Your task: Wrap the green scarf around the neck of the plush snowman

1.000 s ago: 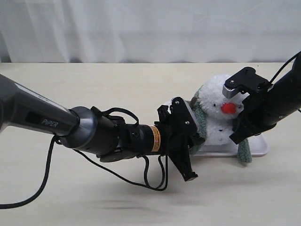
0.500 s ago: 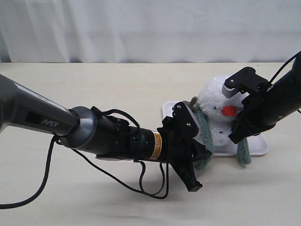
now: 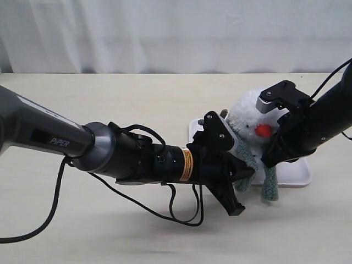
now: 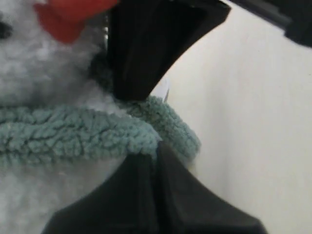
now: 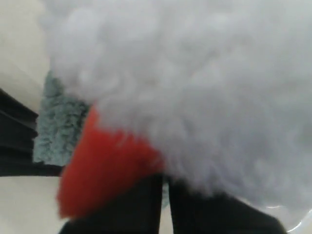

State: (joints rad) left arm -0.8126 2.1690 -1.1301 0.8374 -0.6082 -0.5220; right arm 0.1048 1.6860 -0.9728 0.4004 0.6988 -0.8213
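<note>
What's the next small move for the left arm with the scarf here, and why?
Probably carry the left tool a little way across the snowman's front. It looks shut on the scarf, which lies along the neck, while the right tool seems to hold the other end hanging, so the ends have not yet crossed.

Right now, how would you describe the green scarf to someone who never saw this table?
On the beige table a white tray lies at the right, and a plush snowman rests on it. The green scarf is the fuzzy sage-green strip across its front below the orange nose, one end hanging past the tray's near edge; nothing else there is green.
</note>
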